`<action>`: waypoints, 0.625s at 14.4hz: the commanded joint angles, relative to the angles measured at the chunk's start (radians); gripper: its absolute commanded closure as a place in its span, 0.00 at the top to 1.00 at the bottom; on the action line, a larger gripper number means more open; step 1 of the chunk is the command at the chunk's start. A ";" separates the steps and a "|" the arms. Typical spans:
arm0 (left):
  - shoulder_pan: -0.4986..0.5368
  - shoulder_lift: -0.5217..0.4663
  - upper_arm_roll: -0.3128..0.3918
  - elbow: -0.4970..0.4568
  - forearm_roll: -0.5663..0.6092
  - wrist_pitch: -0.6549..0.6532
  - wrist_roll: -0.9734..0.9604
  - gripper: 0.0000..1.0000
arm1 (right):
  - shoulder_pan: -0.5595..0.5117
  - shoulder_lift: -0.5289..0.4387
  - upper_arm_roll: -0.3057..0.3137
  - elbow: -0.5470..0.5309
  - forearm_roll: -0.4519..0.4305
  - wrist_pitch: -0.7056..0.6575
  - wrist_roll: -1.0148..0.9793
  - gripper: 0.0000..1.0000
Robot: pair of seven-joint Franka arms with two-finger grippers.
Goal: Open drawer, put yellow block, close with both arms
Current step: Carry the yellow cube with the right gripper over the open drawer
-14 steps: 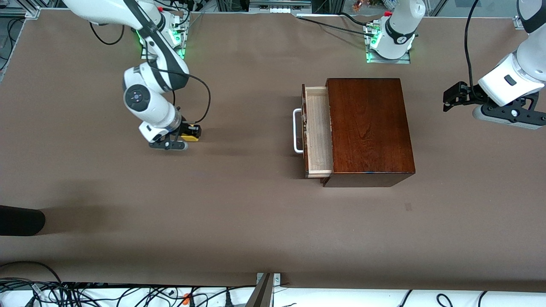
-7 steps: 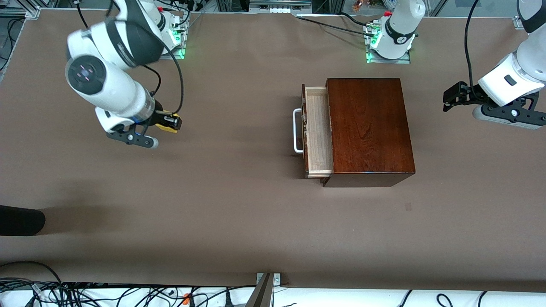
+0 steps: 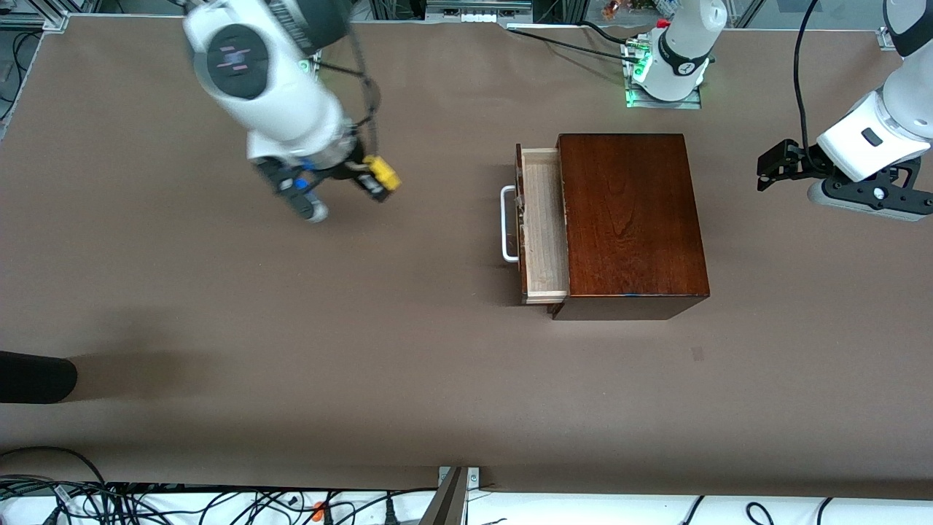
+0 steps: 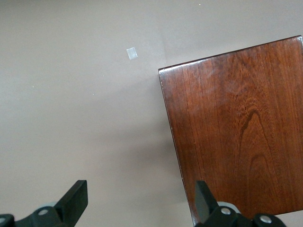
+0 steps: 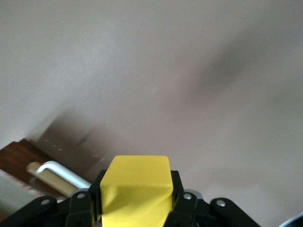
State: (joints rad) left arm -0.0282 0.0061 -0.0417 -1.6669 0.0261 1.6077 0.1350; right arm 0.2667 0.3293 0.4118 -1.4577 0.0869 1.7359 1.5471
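My right gripper is up in the air over the bare table between the right arm's base and the wooden box, shut on the yellow block. The drawer stands pulled out of the dark reddish-brown box, its pale tray empty and its white handle facing the right arm's end. My left gripper hangs open over the table at the left arm's end, beside the box, and waits.
A dark object lies at the table's edge toward the right arm's end, nearer the front camera. Cables run along the near edge. A small pale mark sits on the table near the box's corner.
The right arm has lifted the yellow block off the table and swung it toward the drawer. The left arm has not moved.
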 commanded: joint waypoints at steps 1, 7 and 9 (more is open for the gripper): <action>0.001 -0.009 -0.003 0.010 0.006 -0.019 0.014 1.00 | 0.129 0.146 -0.010 0.178 -0.033 0.016 0.293 0.00; -0.001 -0.009 -0.003 0.010 0.006 -0.019 0.014 1.00 | 0.324 0.347 -0.018 0.395 -0.078 0.120 0.724 0.00; 0.001 -0.009 -0.003 0.010 0.006 -0.019 0.012 1.00 | 0.386 0.387 -0.054 0.395 -0.093 0.190 0.793 0.00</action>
State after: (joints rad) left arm -0.0284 0.0061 -0.0418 -1.6667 0.0261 1.6077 0.1350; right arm 0.5857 0.6522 0.3950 -1.1297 0.0175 1.8944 2.2635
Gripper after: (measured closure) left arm 0.000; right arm 0.445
